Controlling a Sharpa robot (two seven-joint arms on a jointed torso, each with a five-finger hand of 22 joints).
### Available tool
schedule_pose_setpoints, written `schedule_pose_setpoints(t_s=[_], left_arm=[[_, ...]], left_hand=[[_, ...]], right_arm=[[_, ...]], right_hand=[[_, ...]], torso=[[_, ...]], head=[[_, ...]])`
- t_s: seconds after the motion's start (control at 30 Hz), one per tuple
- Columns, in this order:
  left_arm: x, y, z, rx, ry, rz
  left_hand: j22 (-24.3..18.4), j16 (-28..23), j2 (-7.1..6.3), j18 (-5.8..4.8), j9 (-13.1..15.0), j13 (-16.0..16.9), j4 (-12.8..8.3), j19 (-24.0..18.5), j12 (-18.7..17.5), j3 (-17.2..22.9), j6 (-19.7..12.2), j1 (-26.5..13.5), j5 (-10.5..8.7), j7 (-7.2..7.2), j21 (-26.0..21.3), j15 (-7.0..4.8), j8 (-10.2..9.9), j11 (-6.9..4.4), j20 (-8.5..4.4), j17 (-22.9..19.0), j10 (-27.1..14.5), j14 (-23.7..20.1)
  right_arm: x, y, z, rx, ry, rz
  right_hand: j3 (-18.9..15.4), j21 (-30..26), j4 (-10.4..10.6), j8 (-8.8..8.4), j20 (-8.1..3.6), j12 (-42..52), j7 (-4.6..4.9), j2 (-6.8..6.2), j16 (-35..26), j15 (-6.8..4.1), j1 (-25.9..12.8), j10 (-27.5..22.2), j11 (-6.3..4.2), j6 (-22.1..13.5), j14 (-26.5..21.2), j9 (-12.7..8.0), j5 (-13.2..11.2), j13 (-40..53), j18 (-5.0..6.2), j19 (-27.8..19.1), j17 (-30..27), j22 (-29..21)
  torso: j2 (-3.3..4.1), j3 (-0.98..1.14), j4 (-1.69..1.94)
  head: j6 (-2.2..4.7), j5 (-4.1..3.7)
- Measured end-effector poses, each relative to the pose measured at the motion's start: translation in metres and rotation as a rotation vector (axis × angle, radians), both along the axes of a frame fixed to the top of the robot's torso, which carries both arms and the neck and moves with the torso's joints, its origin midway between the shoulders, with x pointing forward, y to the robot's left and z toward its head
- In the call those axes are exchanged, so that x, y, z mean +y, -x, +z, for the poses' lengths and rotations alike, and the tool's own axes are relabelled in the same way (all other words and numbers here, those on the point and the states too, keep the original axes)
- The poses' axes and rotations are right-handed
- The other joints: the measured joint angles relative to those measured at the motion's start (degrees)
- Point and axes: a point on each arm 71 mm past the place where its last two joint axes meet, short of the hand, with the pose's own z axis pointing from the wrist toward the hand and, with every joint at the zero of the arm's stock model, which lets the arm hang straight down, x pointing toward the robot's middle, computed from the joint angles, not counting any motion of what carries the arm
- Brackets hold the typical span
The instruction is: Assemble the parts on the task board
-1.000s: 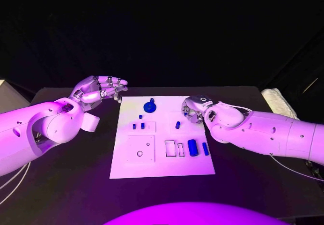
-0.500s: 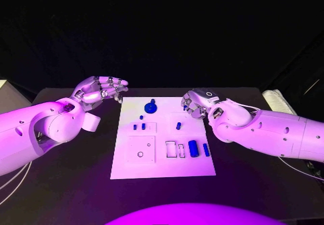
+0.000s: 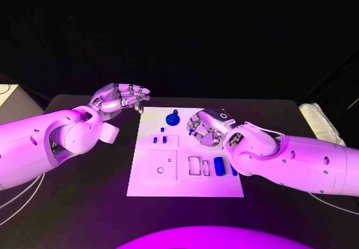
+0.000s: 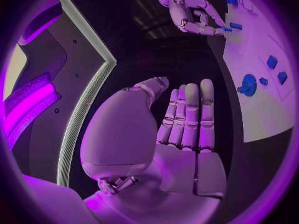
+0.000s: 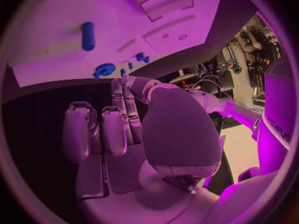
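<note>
The right hand [image 3: 207, 127] hovers over the task board [image 3: 185, 182], fingers curled, holding a small blue peg. The left hand [image 3: 120, 97] waits beside it, fingers together, empty. Descending carelessly could knock the small blue peg [image 4: 236, 26] astray.

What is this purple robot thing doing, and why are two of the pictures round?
It is a robot with two white arms, and each arm ends in a silver hand with fingers like yours. The purple is just coloured light.

The square picture is from a camera on the robot's head, looking down at a black table. The two round pictures come from small cameras at its wrists, so each one looks past its own hand.

On the table lies a white plate, the task board, with small blue parts on it, like the round blue piece and the long blue peg. The robot is meant to fit these parts into the board.

The left hand waits beside the board's far corner, holding nothing. The right hand hangs over the board, fingers curled. It seems to hold a small blue peg.
</note>
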Motion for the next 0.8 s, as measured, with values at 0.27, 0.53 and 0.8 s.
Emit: schedule_pose_setpoints(t_s=[0.27, 0.53, 0.8], left_arm=[[-0.004, 0.0, 0.0, -0.001, 0.001, -0.001], [-0.011, 0.002, 0.001, -0.01, -0.004, -0.012], [-0.016, 0.004, 0.002, -0.03, -0.024, -0.03]], left_hand=[[-0.09, 0.0, -0.22, 0.0, 0.0, 0.0, 0.0, 0.2, 0.0, 0.0, 0.0, 0.22, 0.0, 0.0, 0.0, 0.0, 0.0, 0.0, -0.2, 0.0, 0.0, 0.0], [-0.19, 0.0, 0.08, 0.0, -0.01, -0.06, 0.16, 0.2, 0.0, -0.16, 0.0, 0.53, 0.0, 0.0, 0.0, 0.0, 0.0, 0.0, -0.21, 0.0, 0.0, 0.0], [-0.21, 0.0, 0.08, 0.0, 0.0, -0.11, 0.16, 0.2, 0.0, -0.15, 0.0, 0.53, 0.0, 0.0, -0.21, 0.0, 0.0, 0.0, -0.21, 0.0, 0.0, 0.0]], right_arm=[[0.03, 0.018, -0.014, 0.039, -0.034, 0.073], [0.049, 0.026, -0.034, 0.074, -0.033, 0.105], [0.055, 0.033, -0.048, 0.092, -0.028, 0.115]], right_hand=[[0.15, 0.0, -0.16, -0.05, 0.0, 0.0, -0.01, -0.01, 0.0, 0.0, 0.0, 0.0, 0.0, -0.01, 0.0, -0.01, -0.08, 0.0, 0.0, 0.0, -0.05, -0.01], [0.15, 0.0, -0.16, -0.1, 0.0, 0.0, -0.09, -0.02, 0.0, 0.0, 0.0, 0.0, -0.01, -0.11, 0.0, 0.11, 0.04, -0.1, 0.0, 0.0, -0.12, -0.01], [0.25, 0.0, -0.4, -0.22, 0.0, -0.01, 0.12, -0.18, 0.0, 0.0, -0.16, 0.0, -0.01, 0.1, 0.0, 0.12, 0.1, -0.09, 0.0, 0.0, -0.12, -0.02]], torso=[[0.01, -0.03, 0.07], [0.03, -0.08, 0.07], [0.03, -0.04, 0.03]], head=[[-0.48, 2.13], [-1.03, 3.37], [-1.5, 4.28]])
